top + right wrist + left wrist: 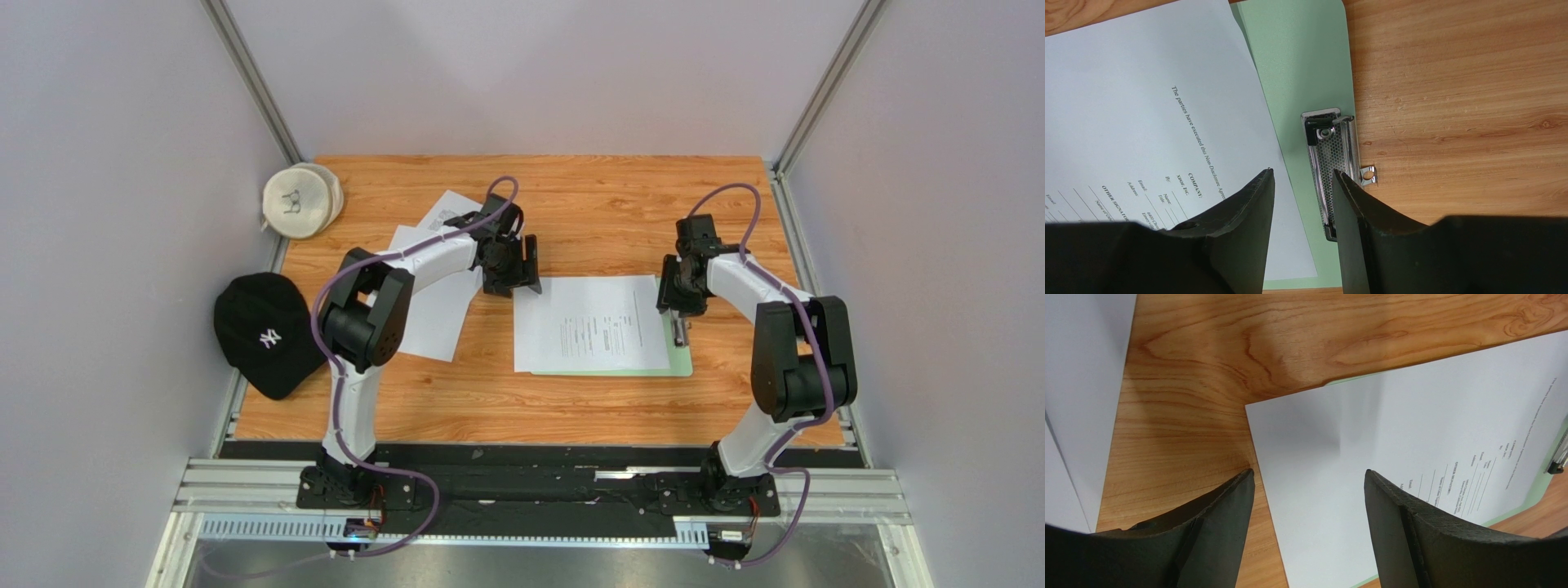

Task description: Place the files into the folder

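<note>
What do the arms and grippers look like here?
The left arm and right arm have white tubular links, bulky black joint housings and black bases. A thin purple cable loops along each. The left gripper and right gripper are matte black, each with two broad fingers tapering to blunt tips. No markings visible.

Matt paper files [591, 322], grained wooden table [589, 214]

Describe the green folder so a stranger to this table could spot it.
On the wooden table, look right of centre. The folder is the pale green board under a printed sheet, metal clip at its right edge; other sheets lie on bare wood.
</note>
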Available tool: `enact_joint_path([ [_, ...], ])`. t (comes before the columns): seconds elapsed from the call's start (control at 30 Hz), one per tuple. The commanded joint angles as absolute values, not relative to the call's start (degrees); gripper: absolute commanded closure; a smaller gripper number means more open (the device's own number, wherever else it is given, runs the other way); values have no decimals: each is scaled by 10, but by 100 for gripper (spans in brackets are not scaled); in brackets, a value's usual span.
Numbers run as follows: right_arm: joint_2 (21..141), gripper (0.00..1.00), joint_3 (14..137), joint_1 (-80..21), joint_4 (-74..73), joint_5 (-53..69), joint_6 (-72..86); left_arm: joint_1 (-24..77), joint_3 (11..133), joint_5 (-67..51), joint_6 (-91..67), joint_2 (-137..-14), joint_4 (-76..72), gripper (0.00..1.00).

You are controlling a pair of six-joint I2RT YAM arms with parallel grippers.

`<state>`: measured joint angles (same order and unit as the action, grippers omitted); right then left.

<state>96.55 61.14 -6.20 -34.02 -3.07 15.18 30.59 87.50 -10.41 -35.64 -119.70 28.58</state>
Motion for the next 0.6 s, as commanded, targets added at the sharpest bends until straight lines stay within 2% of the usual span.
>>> enact_joint_path([
  [0.0,966,57,627,-62,-330,-31,149,318,871,-130,-344,-1214,276,26],
  [0.33,967,58,628,-62,-333,-30,150,323,867,-132,-341,-1208,272,26],
  [0.57,970,62,623,-62,-337,-41,152,324,883,-95,-324,-1192,296,25],
])
